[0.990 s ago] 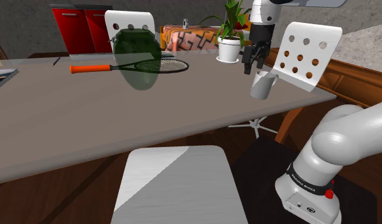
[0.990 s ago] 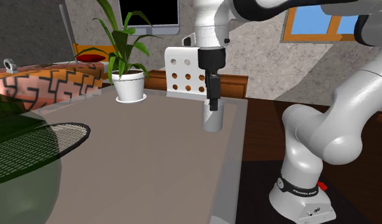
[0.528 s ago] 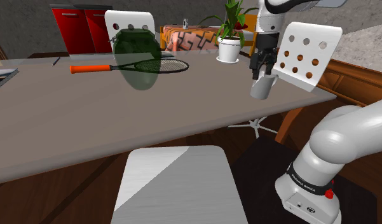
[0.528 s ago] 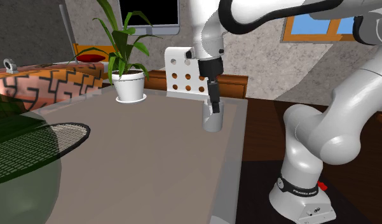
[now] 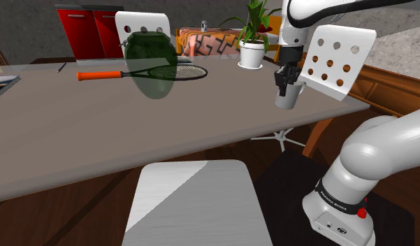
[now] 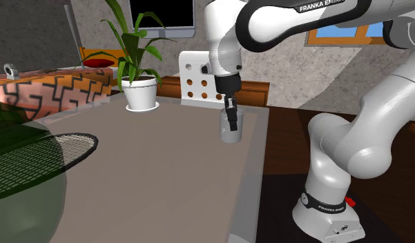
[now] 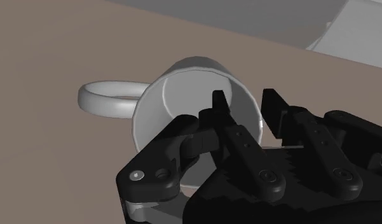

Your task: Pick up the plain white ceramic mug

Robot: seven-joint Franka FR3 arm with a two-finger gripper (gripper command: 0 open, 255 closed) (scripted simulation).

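A plain white mug stands upright near the table's edge at the shoulder view's right, also seen as the mug in the second exterior view. My black gripper is down at its rim, the hand tilted. Along the wrist view, the gripper is open and straddles the mug wall: one finger reaches inside the cup, the other finger is outside the rim. Neither finger visibly presses the wall. The mug's handle points away from the fingers, to the side.
A potted plant stands behind the mug. A racket with an orange grip and a dark green translucent vase lie farther along the table. A white perforated chair is beside the table edge, another chair seat in front.
The gripper has come down from above the mug to its rim and tilted; one finger now dips inside the cup. The mug has not moved.
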